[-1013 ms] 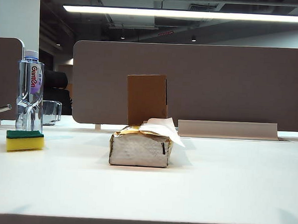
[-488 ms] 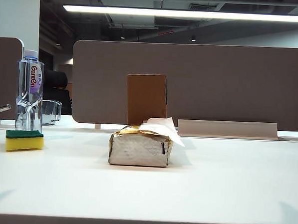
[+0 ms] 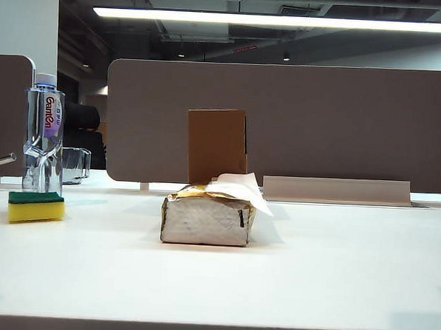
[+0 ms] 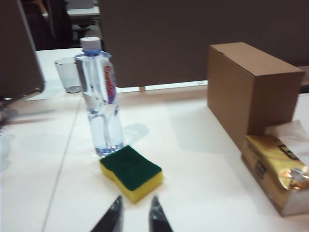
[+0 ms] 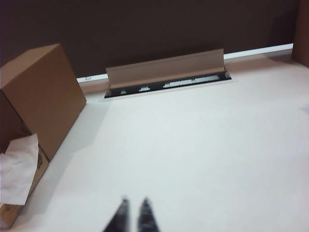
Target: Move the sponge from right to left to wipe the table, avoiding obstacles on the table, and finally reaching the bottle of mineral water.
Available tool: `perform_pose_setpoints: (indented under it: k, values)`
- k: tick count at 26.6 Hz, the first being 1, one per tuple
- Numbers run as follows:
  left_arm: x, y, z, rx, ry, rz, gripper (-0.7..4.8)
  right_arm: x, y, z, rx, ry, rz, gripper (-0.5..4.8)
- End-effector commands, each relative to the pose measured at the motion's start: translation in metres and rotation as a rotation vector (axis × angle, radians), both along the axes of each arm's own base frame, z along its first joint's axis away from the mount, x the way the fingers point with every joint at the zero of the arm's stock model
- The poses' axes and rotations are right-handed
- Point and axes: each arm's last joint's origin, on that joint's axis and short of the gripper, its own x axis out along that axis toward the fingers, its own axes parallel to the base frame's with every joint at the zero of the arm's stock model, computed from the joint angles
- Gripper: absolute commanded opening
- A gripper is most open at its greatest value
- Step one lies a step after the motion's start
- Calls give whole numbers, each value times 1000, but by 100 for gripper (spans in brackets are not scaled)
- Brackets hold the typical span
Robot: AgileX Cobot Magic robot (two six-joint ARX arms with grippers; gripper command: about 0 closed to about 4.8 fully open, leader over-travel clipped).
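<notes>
We find neither arm in the exterior view. In the left wrist view only the two dark fingertips of the left gripper (image 4: 134,217) show; they stand a narrow gap apart, hold nothing, and hang above the table (image 4: 58,174) without touching anything. In the right wrist view the right gripper (image 5: 131,215) likewise shows only its fingertips, blurred, set nearly together with a thin slit between them, empty and clear of the surface. Wrists and arms lie outside both wrist views.
</notes>
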Motion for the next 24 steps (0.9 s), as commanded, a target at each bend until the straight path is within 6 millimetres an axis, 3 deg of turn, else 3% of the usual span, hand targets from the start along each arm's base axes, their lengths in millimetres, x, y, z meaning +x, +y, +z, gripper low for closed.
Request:
perform_pose_setpoints:
  k: [1,6,9,19,24]
  values:
    - [1,2,3,6,-41,51,68,6,0,-4,-2,-46,-2,-7]
    - [4,2,-2,4,-51,66,44,14,-1,-22,-2,-13,-20,-6]
    - [8,2,-11,-2,-22,65,-6,19,-2,-33,-2,1,-20,-6]
    - [21,3,-48,-29,26,66,-6,27,-2,-56,-31,43,-6,-6]
    - [25,3,-65,-29,75,67,-6,31,-2,-77,-31,103,-4,-6]
